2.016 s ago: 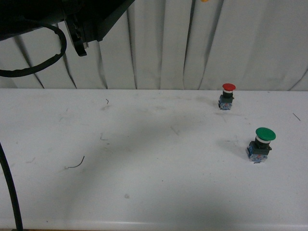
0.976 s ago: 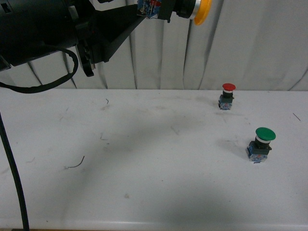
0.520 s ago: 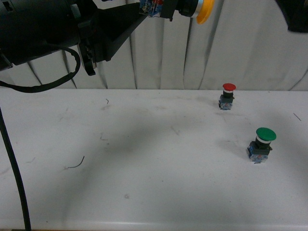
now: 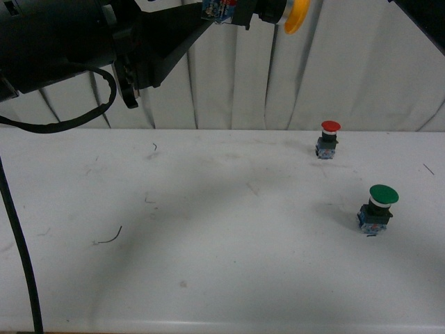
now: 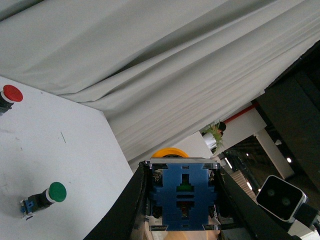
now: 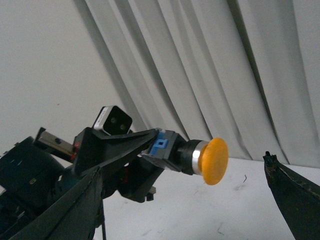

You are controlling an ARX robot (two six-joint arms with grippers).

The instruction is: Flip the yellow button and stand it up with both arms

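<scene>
The yellow button (image 4: 295, 15) hangs high above the table's middle, lying sideways, cap pointing right. My left gripper (image 4: 221, 10) is shut on its blue block base (image 5: 184, 193); the yellow cap (image 5: 169, 152) peeks out beyond the block. In the right wrist view the yellow button (image 6: 214, 161) floats between the spread fingers of my open right gripper (image 6: 182, 170), apart from both fingers (image 6: 294, 196). Only a black corner of the right arm (image 4: 424, 15) shows in the front view.
A red-capped button (image 4: 329, 138) stands at the table's far right. A green-capped button (image 4: 378, 208) stands nearer on the right. A white curtain hangs behind the white table (image 4: 208, 229), where a thin wire scrap (image 4: 109, 237) lies on the left.
The left arm came down into view carrying the yellow button and has nudged it slightly right. The right arm entered at the top right corner and is still reaching in.
</scene>
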